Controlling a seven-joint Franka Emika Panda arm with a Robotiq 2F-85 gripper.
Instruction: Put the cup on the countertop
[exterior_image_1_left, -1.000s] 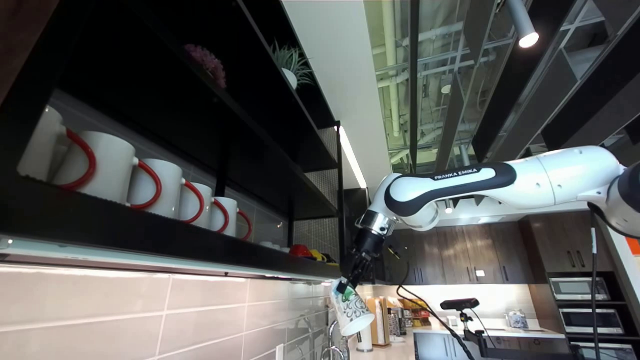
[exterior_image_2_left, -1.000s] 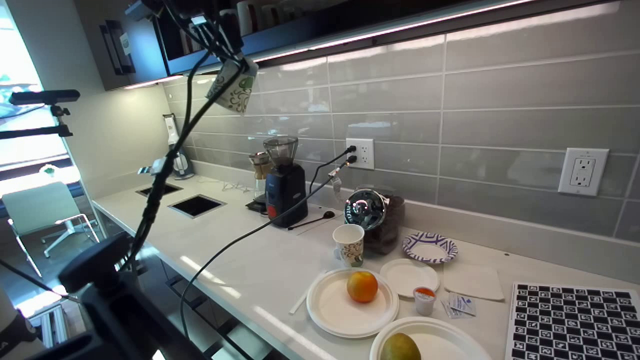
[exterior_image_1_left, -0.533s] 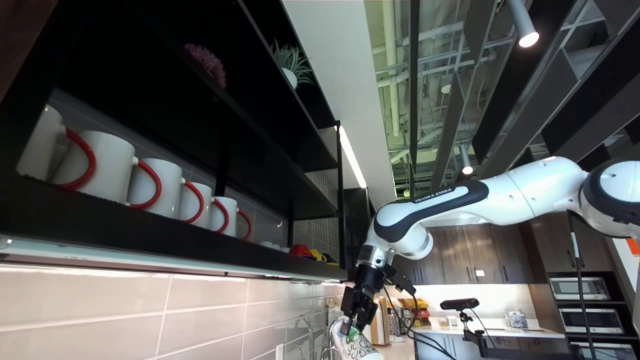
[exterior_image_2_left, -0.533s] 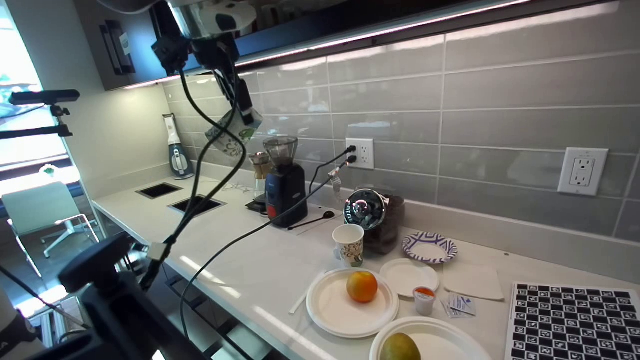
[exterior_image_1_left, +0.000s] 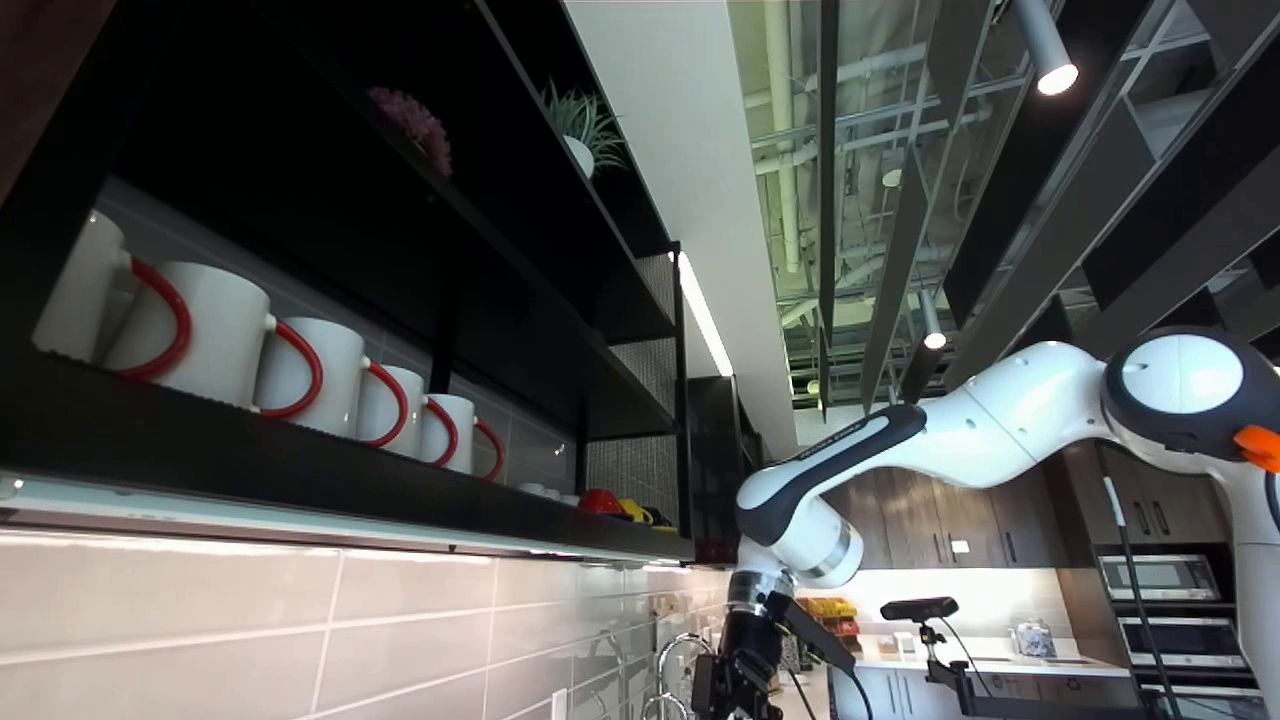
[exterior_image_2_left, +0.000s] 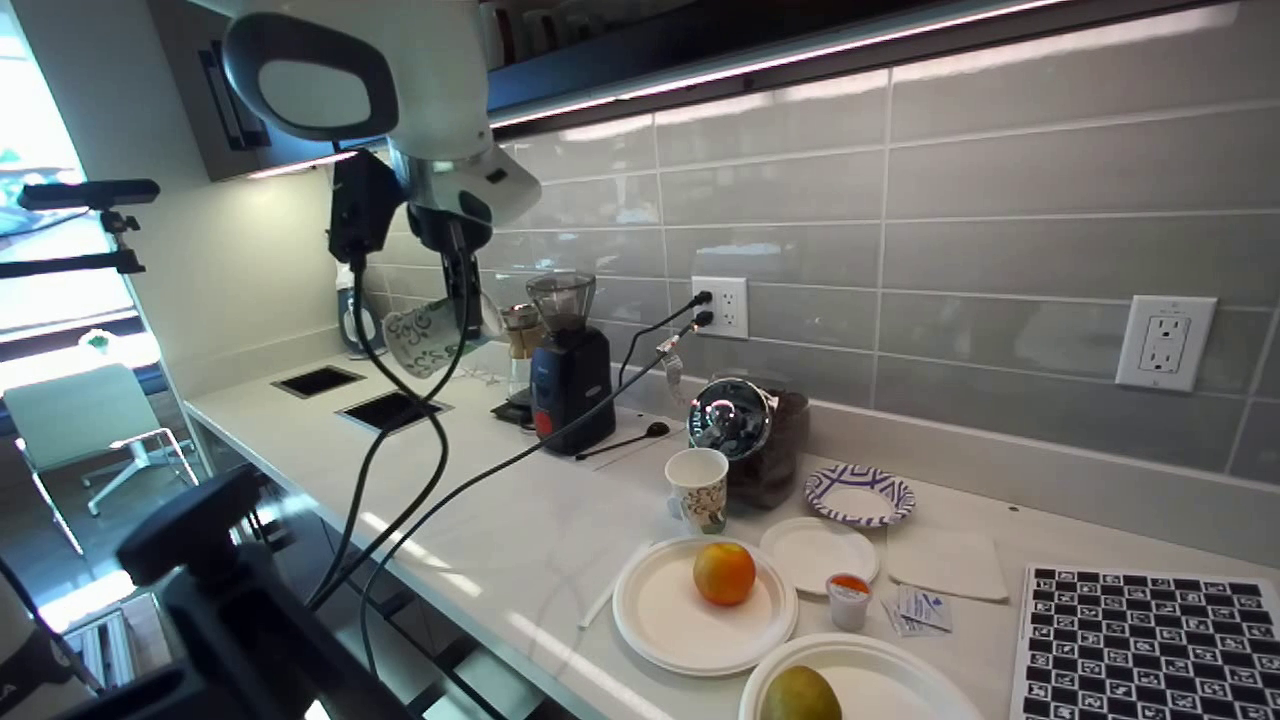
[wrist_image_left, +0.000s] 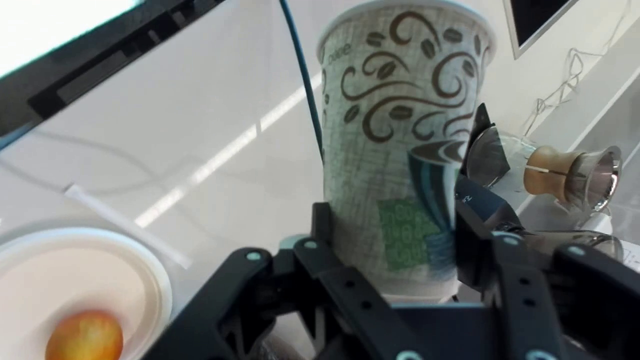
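The cup is a patterned paper cup (wrist_image_left: 395, 130) with brown swirls and a green patch. No plain pale teal cup shows. My gripper (wrist_image_left: 392, 225) is shut on it, with the fingers on both sides near its narrow end and the wide rim pointing away. In an exterior view the cup (exterior_image_2_left: 425, 335) hangs tilted, nearly on its side, in the gripper (exterior_image_2_left: 468, 315), above the white countertop (exterior_image_2_left: 540, 520) and left of the coffee grinder. In an exterior view the gripper (exterior_image_1_left: 738, 690) is at the bottom edge and the cup is cut off.
On the countertop stand a coffee grinder (exterior_image_2_left: 572, 385), a glass carafe (wrist_image_left: 550, 170), a jar (exterior_image_2_left: 770, 450), another paper cup (exterior_image_2_left: 698, 490) and a plate (exterior_image_2_left: 640, 625) with fruit. A black cable (exterior_image_2_left: 500, 465) crosses over. White mugs (exterior_image_1_left: 215, 330) stand on a shelf above.
The arm has come down from shelf height toward the countertop with the cup held. The cup has tipped further, closer to lying on its side. The cables swung lower.
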